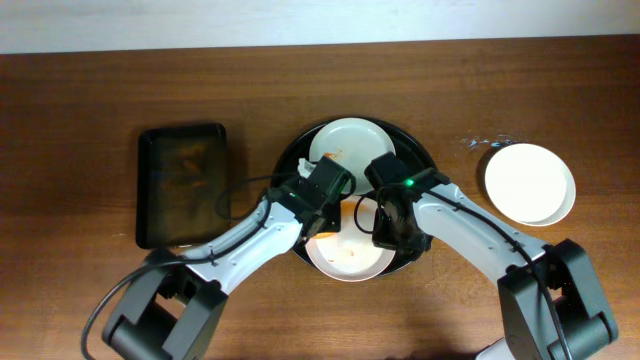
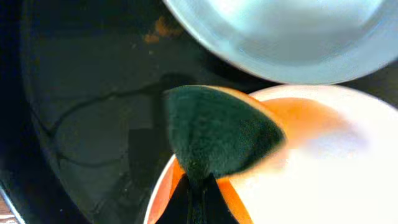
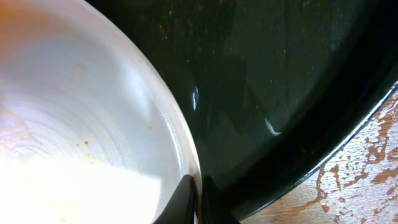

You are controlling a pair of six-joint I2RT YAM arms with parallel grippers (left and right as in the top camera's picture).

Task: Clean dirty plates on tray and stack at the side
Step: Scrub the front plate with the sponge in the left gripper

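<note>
The round black tray (image 1: 425, 165) holds two white plates. The far plate (image 1: 350, 143) has an orange smear left of its centre. The near plate (image 1: 352, 260) carries orange sauce. My left gripper (image 1: 322, 218) is shut on a dark green sponge (image 2: 217, 134) that rests on the near plate's orange-smeared left part (image 2: 323, 162). My right gripper (image 1: 385, 232) is shut on the near plate's rim (image 3: 189, 162); its inside (image 3: 74, 124) shows faint orange specks. A third plate (image 1: 529, 183), plain white, sits on the table to the right of the tray.
A smaller rectangular dark tray (image 1: 181, 184) with brownish residue lies left of the round tray. Wet streaks mark the wooden table (image 1: 100, 100) near the plain plate (image 1: 480, 143) and beside the tray rim in the right wrist view (image 3: 367, 162).
</note>
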